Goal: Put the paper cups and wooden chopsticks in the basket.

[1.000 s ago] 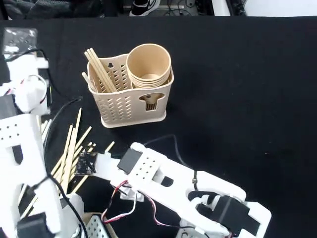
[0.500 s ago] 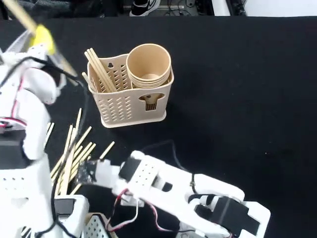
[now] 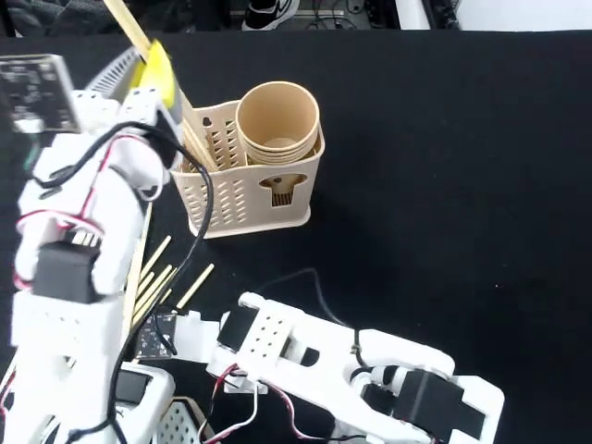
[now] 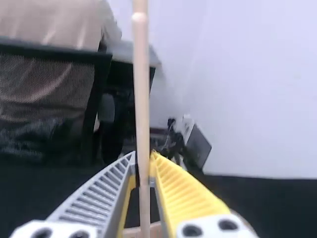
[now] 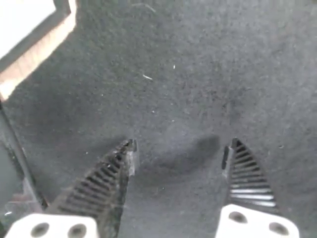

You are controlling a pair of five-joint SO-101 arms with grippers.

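- Chopstick [image 4: 140, 89] is pinched tight between the two fingers of the left gripper [image 4: 142, 157].
- Its long side runs crosswise to the fingers, and it sticks out far above their tips.
- In the high view, that free end slants up and away from the basket [image 3: 245, 199], toward the far edge of the table [image 3: 444, 166].
- Its other end points down toward the basket.
- The basket stands just beside the left gripper, on the side of its yellow finger [image 3: 159, 72].
- The paper cups [image 3: 277, 116] sit stacked, mouths up, in the half of the basket farther from this gripper.
- More chopsticks [image 3: 199, 139] stand in the nearer half and lean toward the gripper.
- Loose chopsticks [image 3: 162, 282] lie flat on the table, down beside the left arm.
- The right gripper [image 5: 176, 153] is spread wide with nothing in it, low over the black table.
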